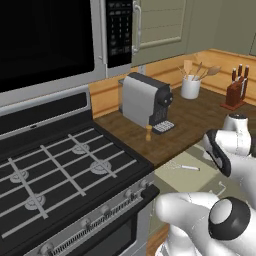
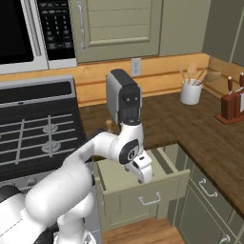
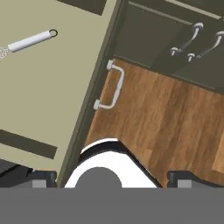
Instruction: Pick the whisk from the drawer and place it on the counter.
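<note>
The drawer (image 1: 196, 183) stands pulled out below the counter (image 1: 196, 119), its pale flat bottom showing. On that bottom lies the whisk (image 1: 184, 167), a thin silver tool; in the hand view the whisk (image 3: 29, 42) sits at the upper left with its ringed handle end pointing right. My gripper (image 2: 144, 178) hangs over the front wall of the drawer (image 2: 148, 193) and points down. In the hand view my gripper (image 3: 112, 178) is open, with its dark fingertips (image 3: 42, 177) far apart and nothing between them. The drawer's front edge and its silver handle (image 3: 112, 85) lie just ahead of them, well short of the whisk.
A grey coffee machine (image 1: 145, 100) stands on the counter (image 2: 195, 126) behind the drawer. The black stove (image 1: 60, 170) is to the left. A white utensil holder (image 1: 190, 86) and a knife block (image 1: 235, 92) stand at the back right. Lower cabinets (image 2: 209, 200) flank the drawer above a wood floor (image 3: 166, 118).
</note>
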Controlling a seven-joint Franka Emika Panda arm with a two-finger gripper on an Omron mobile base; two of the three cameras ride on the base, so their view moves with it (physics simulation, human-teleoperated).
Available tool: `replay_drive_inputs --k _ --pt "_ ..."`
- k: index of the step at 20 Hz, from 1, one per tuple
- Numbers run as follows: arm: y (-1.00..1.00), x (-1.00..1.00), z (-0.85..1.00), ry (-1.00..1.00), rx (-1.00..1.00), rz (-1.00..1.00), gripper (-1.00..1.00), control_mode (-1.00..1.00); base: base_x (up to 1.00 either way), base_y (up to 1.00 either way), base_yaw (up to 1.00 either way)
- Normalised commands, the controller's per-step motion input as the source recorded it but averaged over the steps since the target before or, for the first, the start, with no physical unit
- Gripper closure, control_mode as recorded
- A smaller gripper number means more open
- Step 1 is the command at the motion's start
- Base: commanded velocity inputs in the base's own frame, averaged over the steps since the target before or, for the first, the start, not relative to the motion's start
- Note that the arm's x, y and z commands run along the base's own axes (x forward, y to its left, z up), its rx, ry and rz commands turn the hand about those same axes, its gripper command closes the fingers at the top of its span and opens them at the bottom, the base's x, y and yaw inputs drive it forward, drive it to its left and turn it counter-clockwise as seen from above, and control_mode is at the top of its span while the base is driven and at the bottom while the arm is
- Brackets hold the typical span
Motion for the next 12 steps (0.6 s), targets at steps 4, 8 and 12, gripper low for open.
replay_drive_inputs --k 4,8,12 --pt "0.0 0.38 -0.59 -0.03 0.0 -0.05 -1.0 -1.0 0.0 0.0 0.0" --pt "-0.01 0.38 -0.6 -0.11 0.0 -0.02 -1.0 -1.0 0.0 0.0 0.0" --pt "-0.01 0.4 -0.58 -0.09 0.0 -0.01 -1.0 -1.0 0.0 0.0 0.0"
